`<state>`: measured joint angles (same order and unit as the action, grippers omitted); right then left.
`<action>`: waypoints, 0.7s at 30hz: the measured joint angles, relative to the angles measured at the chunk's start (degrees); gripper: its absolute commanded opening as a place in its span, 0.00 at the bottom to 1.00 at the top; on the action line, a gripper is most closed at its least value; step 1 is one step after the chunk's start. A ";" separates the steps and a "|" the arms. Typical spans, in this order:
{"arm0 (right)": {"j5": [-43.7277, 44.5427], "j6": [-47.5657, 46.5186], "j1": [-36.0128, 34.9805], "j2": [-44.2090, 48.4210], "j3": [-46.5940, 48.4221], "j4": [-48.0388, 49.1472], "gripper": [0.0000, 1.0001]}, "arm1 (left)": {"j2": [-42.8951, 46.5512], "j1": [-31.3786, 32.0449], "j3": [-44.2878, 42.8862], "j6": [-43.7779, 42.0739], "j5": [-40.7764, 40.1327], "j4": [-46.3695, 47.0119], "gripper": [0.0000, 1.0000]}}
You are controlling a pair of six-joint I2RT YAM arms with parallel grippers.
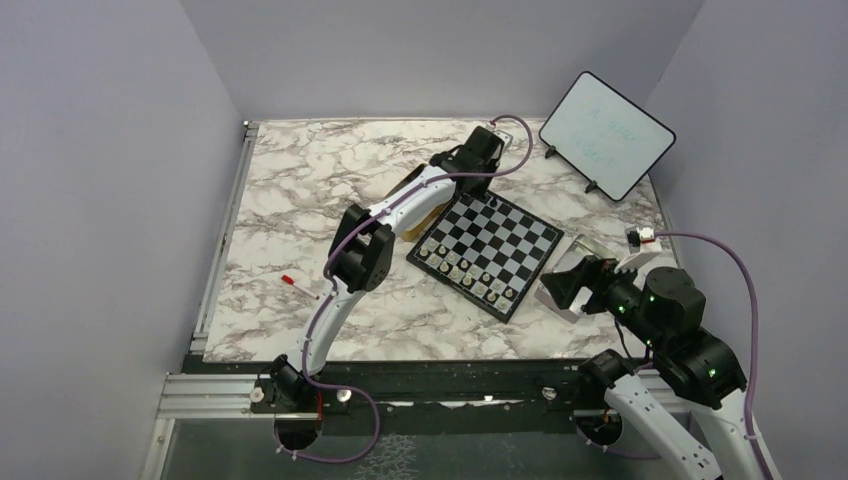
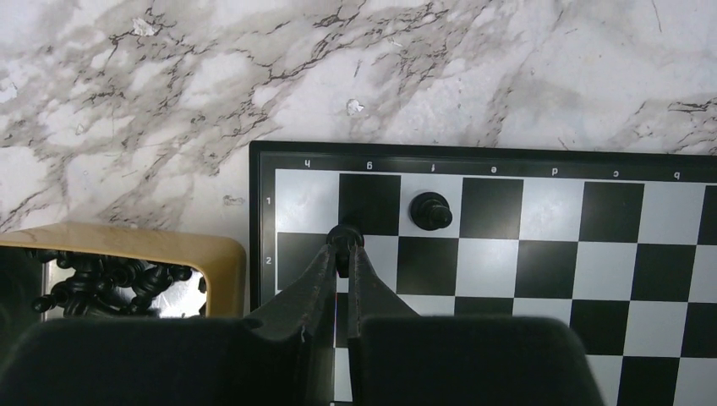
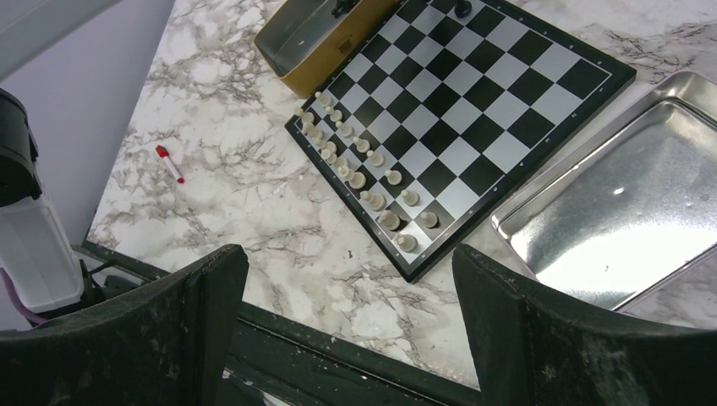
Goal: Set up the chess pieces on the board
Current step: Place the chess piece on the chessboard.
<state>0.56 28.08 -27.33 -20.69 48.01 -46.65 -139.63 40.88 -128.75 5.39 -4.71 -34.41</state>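
The board (image 1: 497, 245) lies tilted at mid-table. Two rows of pale chess pieces (image 1: 465, 275) stand along its near-left edge, also in the right wrist view (image 3: 363, 169). My left gripper (image 2: 346, 249) is shut on a black chess piece (image 2: 345, 234), low over the far corner squares of the board (image 2: 507, 153). A second black piece (image 2: 430, 210) stands on a white square just to its right. More black pieces (image 2: 110, 279) lie in the gold tin (image 2: 224, 254) beside the board. My right gripper (image 3: 347, 254) is open and empty, off the board's right side.
A shiny silver lid (image 3: 626, 211) lies right of the board, under my right gripper (image 1: 560, 285). The gold tin (image 1: 415, 205) touches the board's left edge. A red-capped pen (image 1: 297, 287) lies on the left. A white tablet (image 1: 605, 133) stands at the far right.
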 measured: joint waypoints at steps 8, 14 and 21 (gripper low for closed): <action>0.00 0.00 0.00 -0.59 0.00 0.00 0.96 | -1.11 0.00 -1.75 -0.63 -0.02 0.63 0.10; 0.02 0.00 0.00 -0.61 0.00 0.00 0.96 | -1.66 0.02 -1.97 -1.03 -0.02 0.79 0.11; 0.00 0.00 0.00 -0.63 -0.02 0.00 0.96 | -2.71 0.02 -2.69 -1.20 0.20 0.92 0.12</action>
<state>0.56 28.08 -27.33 -21.32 47.99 -46.65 -142.34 40.91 -131.44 4.19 -4.51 -33.50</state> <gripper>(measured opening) 0.962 0.113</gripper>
